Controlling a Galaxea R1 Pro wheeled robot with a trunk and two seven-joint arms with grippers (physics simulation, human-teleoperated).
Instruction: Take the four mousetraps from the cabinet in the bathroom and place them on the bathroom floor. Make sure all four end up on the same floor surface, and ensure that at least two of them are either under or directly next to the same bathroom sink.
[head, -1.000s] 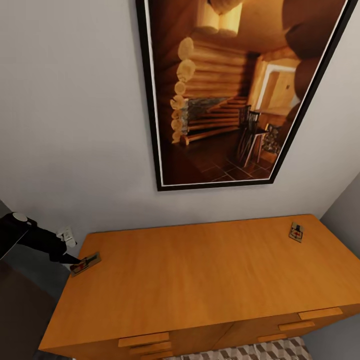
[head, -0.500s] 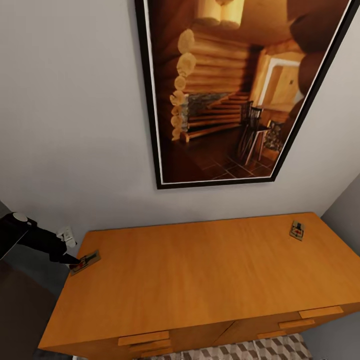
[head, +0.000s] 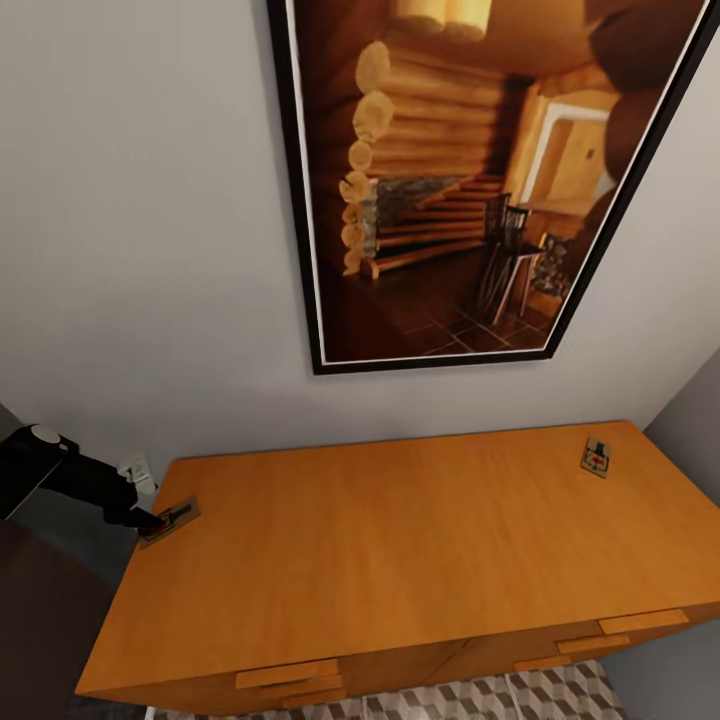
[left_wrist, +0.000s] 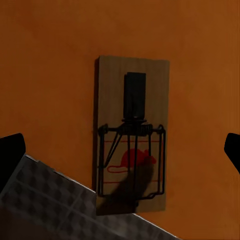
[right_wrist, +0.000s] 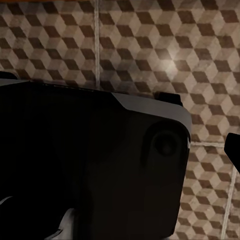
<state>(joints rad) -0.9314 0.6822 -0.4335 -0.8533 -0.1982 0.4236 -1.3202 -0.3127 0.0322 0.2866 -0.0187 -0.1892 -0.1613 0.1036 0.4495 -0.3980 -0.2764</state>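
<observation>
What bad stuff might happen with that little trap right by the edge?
The near mousetrap lies at the very corner of the cabinet, partly past its edge in the left wrist view. A nudge from the left gripper might tip it off onto the bathroom floor, perhaps far from the sink. It is flat and thin, so the fingers may slide over it instead of gripping. The far mousetrap still waits, a long reach away.

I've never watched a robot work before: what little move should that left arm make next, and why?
Probably ease the left gripper down and shut it on the mousetrap. The trap lies flat at the cabinet top's corner, partly over the edge, and the fingers stand wide on either side.
</observation>
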